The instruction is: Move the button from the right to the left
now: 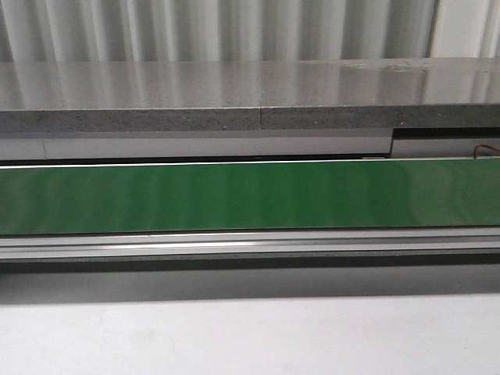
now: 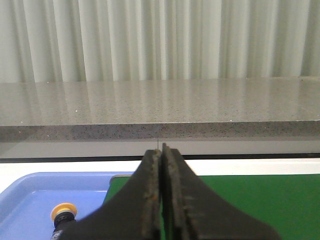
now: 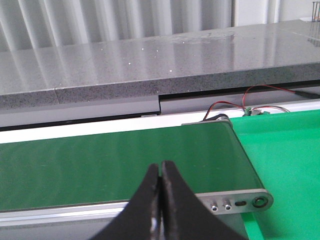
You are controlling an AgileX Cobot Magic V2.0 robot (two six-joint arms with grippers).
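Observation:
The button (image 2: 63,214), with a yellow-orange cap and black collar, lies in a blue tray (image 2: 30,197) in the left wrist view, beside the green belt's end. My left gripper (image 2: 162,150) is shut and empty, raised above the belt, to the side of the button. My right gripper (image 3: 161,167) is shut and empty, above the near rail of the green belt (image 3: 115,162). Neither gripper nor the button shows in the front view.
The green conveyor belt (image 1: 250,194) runs across the front view behind a metal rail (image 1: 250,244). A grey stone ledge (image 1: 234,94) lies behind it. A bright green tray (image 3: 285,155) sits at the belt's right end, with red wires (image 3: 260,95) behind.

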